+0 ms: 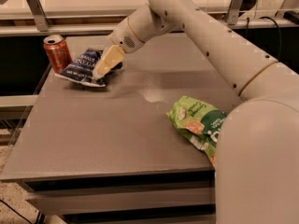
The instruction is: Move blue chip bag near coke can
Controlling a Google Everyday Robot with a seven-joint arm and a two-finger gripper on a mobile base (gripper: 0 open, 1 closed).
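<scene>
- The coke can is seen upright at the far left of the table, left of the fingers.
- The blue chip bag is laid between can and fingers. Its left edge is just beside the can's base, and its right end is under the fingers.
- The gripper is angled down onto that end, with the fingers wide open over the bag.
- A green bag is noted well right of the fingers.
</scene>
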